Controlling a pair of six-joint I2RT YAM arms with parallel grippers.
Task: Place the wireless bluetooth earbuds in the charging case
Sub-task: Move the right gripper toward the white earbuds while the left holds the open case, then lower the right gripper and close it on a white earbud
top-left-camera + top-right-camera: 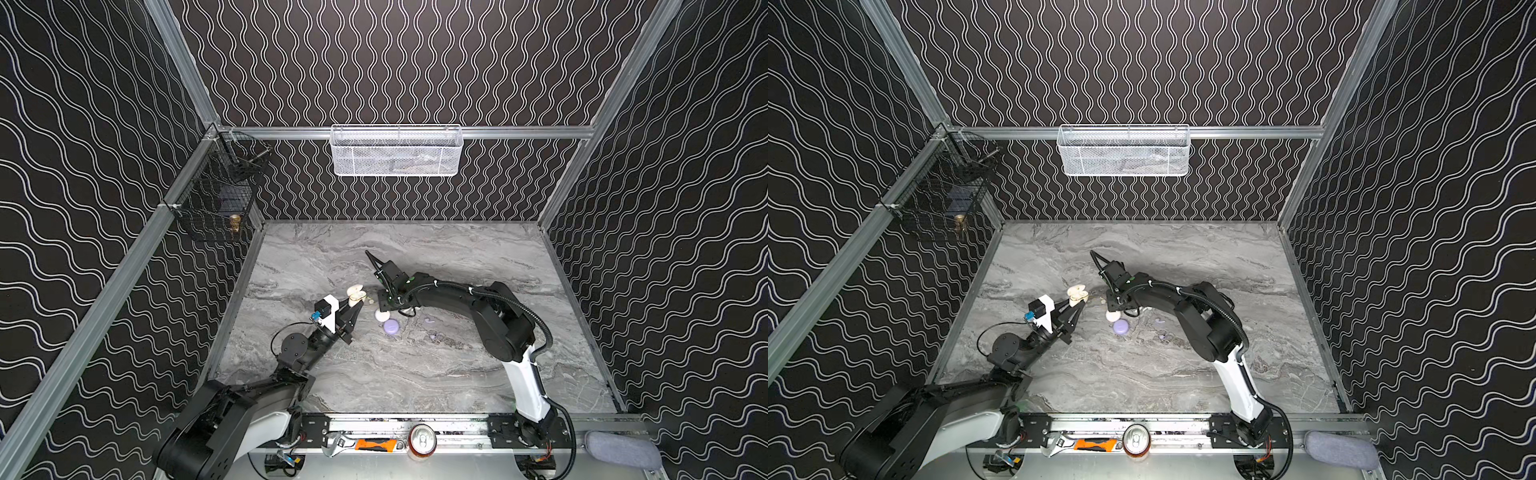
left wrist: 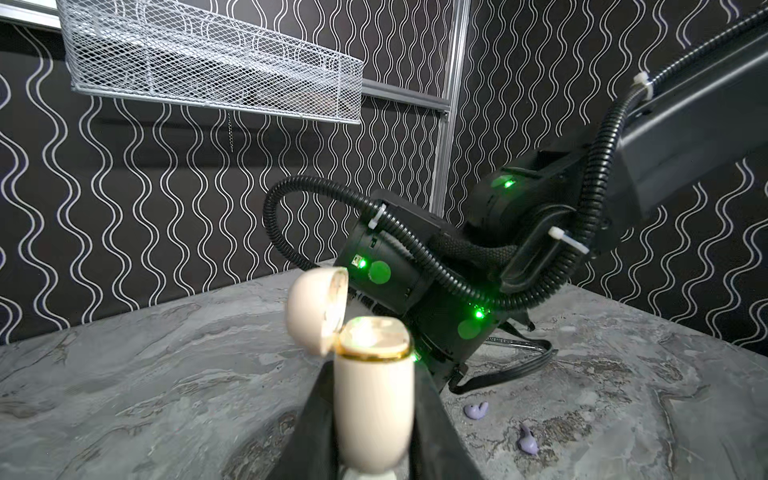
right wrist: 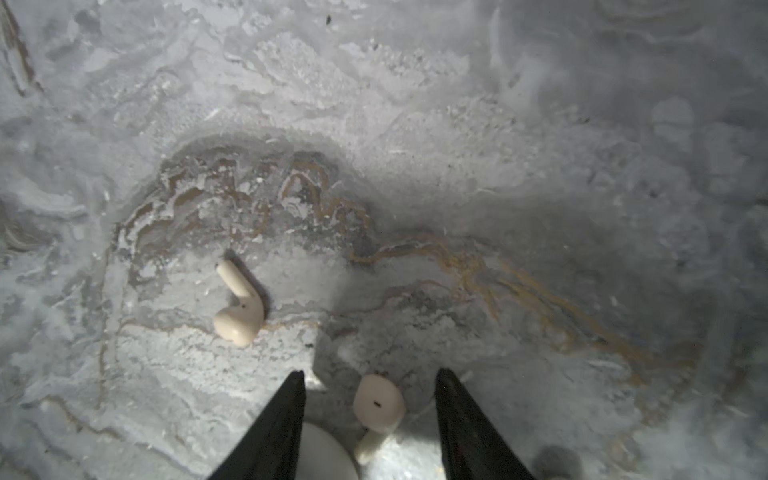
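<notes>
Left arm (image 1: 299,357) reaches from lower left to centre, left gripper (image 1: 359,306) clamped tight; right arm (image 1: 490,316) arches in from lower right, right gripper (image 3: 370,374) pointing down, jaws parted.

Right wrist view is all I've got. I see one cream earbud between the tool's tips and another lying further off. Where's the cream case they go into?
Observer: The cream charging case is clamped upright in the left tool, with its lid flipped open.
Operator: Any other case around?
Observer: Yes, a lilac case sits on the table between the two arms. It looks closed.
Operator: Are its earbuds out too?
Observer: One lilac earbud and a second lie loose on the table, apart from each other.
</notes>
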